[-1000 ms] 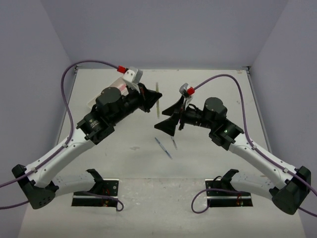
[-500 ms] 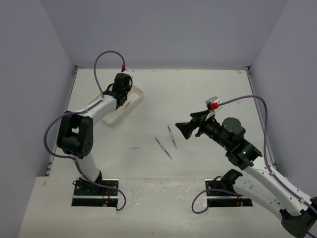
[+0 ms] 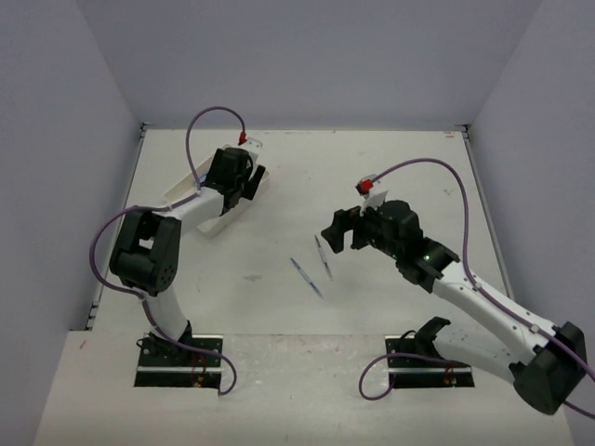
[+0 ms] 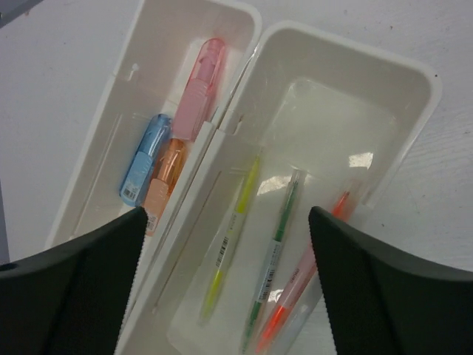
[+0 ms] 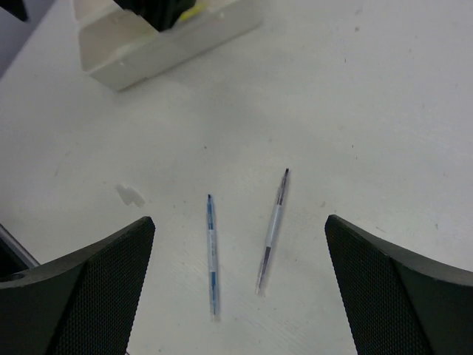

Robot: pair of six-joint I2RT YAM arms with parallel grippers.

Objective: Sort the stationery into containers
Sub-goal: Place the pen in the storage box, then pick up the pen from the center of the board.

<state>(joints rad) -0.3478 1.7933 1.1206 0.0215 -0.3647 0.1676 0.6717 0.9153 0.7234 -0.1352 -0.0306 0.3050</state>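
Sorting looks nearly finished: a thin blue pen (image 5: 212, 255) and a paler grey pen (image 5: 272, 229) lie loose near the middle of the white table (image 5: 369, 89), close together but apart. The right gripper (image 5: 240, 220) hovers over them, jaws wide apart and empty, probably lining up a pick. At ten o'clock on the table, the left gripper (image 4: 225, 214) hangs over two long white plastic trays (image 4: 414, 81), spread and holding nothing. One tray holds stubby pink, blue and orange markers (image 4: 199, 89), the other slim yellow, green and orange highlighters (image 4: 233, 244), apparently grouped by shape.
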